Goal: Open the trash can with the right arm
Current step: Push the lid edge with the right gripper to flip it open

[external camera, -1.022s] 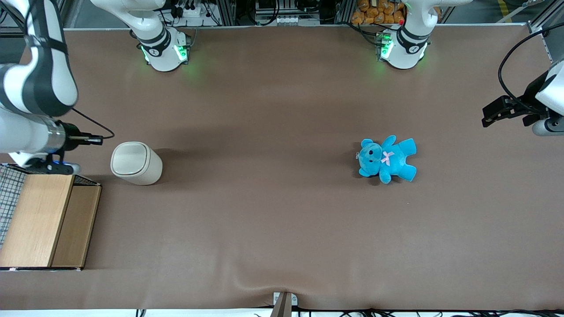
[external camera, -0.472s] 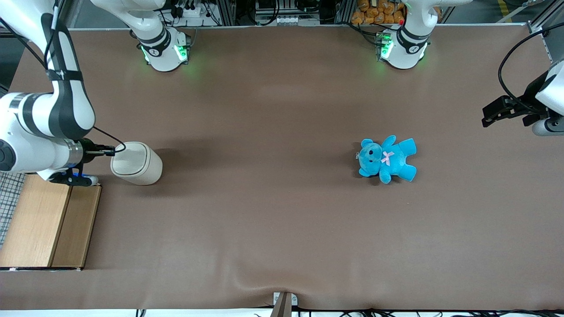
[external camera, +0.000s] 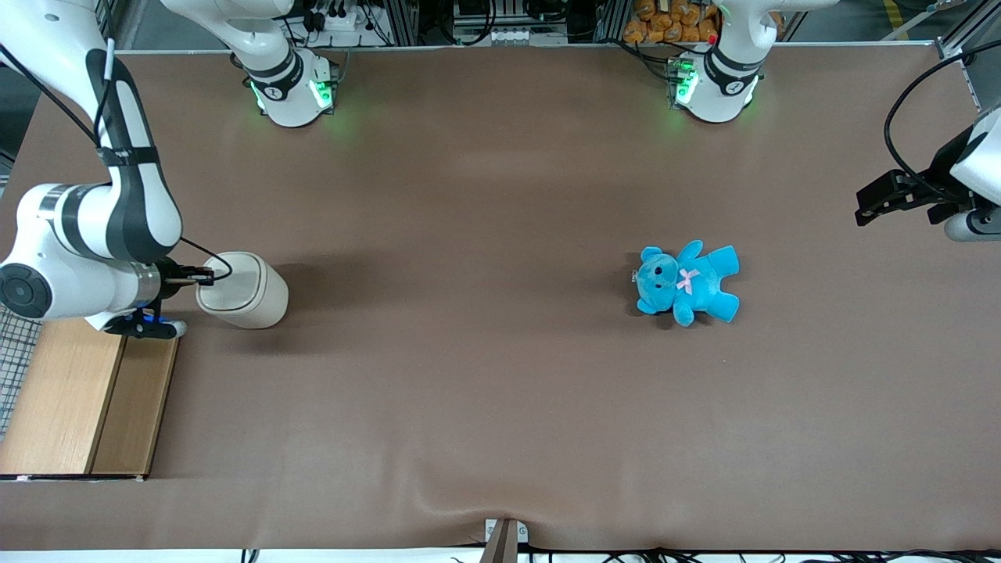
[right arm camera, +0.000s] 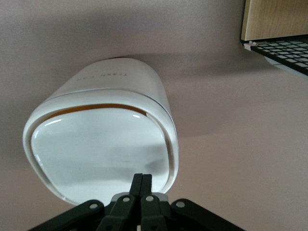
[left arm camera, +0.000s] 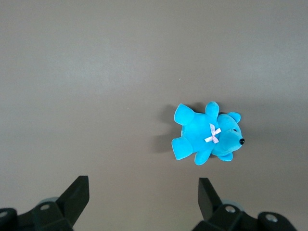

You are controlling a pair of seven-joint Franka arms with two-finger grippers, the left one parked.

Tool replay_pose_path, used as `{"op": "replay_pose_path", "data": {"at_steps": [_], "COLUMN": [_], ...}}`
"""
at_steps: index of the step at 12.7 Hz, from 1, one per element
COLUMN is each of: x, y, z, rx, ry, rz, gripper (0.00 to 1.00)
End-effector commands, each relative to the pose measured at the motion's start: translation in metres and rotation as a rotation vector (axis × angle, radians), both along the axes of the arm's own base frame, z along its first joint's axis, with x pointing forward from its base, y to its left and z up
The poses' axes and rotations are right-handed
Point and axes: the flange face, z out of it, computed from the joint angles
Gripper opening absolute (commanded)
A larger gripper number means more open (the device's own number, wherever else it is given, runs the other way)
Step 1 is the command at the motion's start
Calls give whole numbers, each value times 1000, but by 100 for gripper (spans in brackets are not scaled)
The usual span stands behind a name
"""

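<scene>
The trash can (external camera: 244, 290) is a small cream-white rounded bin standing on the brown table toward the working arm's end. Its rounded-square flip lid (right arm camera: 101, 149) looks shut, with a thin dark gap along one edge. My right arm (external camera: 94, 234) reaches in low beside the can. Its slim black gripper (external camera: 205, 276) is shut, with the fingertips pressed together and empty, at the rim of the lid; in the right wrist view the gripper (right arm camera: 142, 178) sits over the lid's edge.
A wooden box (external camera: 78, 395) with a wire mesh basket (external camera: 14, 348) beside it stands close to the can, nearer the front camera; its corner shows in the right wrist view (right arm camera: 274, 19). A blue plush bear (external camera: 687, 283) lies toward the parked arm's end.
My right arm has swung toward the trash can. The shut gripper moved from a gap away from the can to the lid's rim. The can and bear have not moved.
</scene>
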Motion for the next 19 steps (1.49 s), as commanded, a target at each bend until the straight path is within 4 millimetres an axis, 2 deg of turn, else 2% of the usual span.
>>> {"op": "replay_pose_path", "data": {"at_steps": [1,5,7,9,12,14,15,16,17,19], "x": [1,1,1,2,10,15,15,16,16,15], "y": [-3,-4,-3,0,3,2,2,3,2,5], "z": [-9,-33,-31,2,91,137,156,171,187,218], "rx": [-9,-8,-8,-9,-13,-14,-17,-17,-9,-8], "ry": [8,32,34,19,-20,-73,-110,-151,-181,-234], "rz": [21,20,21,25,20,24,24,23,20,32], "gripper": [0,0,0,0,0,0,7,85,100,100]}}
